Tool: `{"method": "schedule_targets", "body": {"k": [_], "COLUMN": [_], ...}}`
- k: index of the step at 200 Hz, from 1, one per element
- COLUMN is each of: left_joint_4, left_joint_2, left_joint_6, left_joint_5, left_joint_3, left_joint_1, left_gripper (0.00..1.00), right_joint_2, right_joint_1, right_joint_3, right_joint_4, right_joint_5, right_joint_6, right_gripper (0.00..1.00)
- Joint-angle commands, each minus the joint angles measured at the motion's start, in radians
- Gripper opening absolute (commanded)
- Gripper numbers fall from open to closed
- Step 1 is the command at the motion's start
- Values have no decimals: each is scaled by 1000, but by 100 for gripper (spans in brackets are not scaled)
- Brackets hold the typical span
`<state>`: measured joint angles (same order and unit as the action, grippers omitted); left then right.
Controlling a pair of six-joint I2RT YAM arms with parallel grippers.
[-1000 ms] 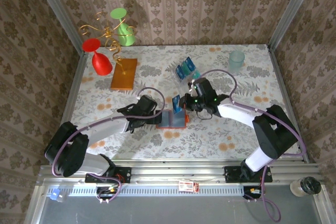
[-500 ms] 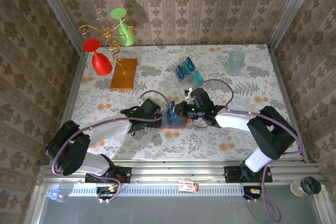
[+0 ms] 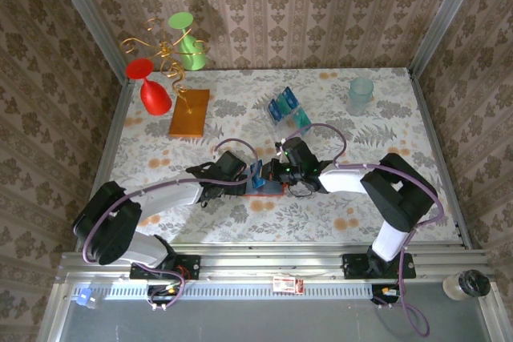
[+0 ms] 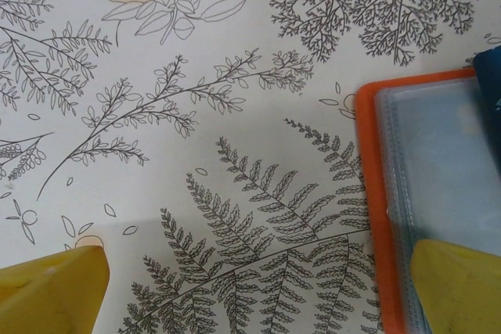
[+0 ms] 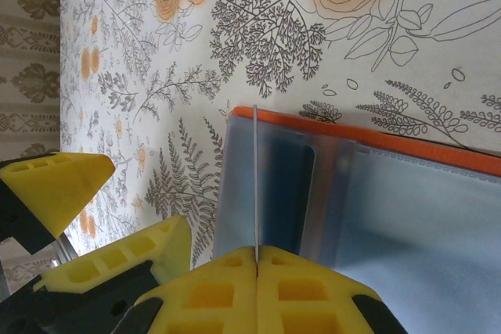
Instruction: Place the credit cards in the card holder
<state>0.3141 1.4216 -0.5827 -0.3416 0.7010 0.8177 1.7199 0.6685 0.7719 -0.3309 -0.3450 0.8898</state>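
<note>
Insertion step in hand. The right gripper [image 5: 257, 262] has its fingers pinching 1 credit card [image 5: 255, 185] edge-on over the open card holder [image 5: 407, 193], mid-bench [image 3: 361, 198]. The left gripper [image 4: 257, 287] has its fingers wide, 1 over the holder. The next move calls for a square slide into a pocket [image 5: 283, 193].

The top camera is looking steeply down from above and behind both arms, taking in the whole table [image 3: 401, 118]. Each wrist camera is peering past its own pincer's fingers [image 4: 55, 291], hugging the cloth (ferns looming large); both are catching the card holder [image 4: 430, 193] at the fingertips.
</note>
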Motion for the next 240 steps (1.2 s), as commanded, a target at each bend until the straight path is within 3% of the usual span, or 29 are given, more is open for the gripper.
{"method": "schedule_targets", "body": {"k": [1, 148, 198, 240], "left_joint_4": [6, -47, -50, -56], "left_joint_2": [19, 90, 88, 92], "left_joint_6": [-4, -13, -25, -32], "left_joint_5": [-11, 7, 6, 7], "left_joint_3": [20, 5, -5, -9], "left_joint_1": [3, 3, 3, 4], "left_gripper": [100, 100, 100, 100], "right_joint_2": [17, -7, -101, -108], "right_joint_1": [6, 2, -23, -24], "right_joint_3": [19, 57, 13, -64], "right_joint_4": [9, 42, 52, -44], "right_joint_5": [14, -12, 61, 112], "right_joint_6": [-16, -19, -34, -13], "right_gripper": [0, 0, 0, 0]}}
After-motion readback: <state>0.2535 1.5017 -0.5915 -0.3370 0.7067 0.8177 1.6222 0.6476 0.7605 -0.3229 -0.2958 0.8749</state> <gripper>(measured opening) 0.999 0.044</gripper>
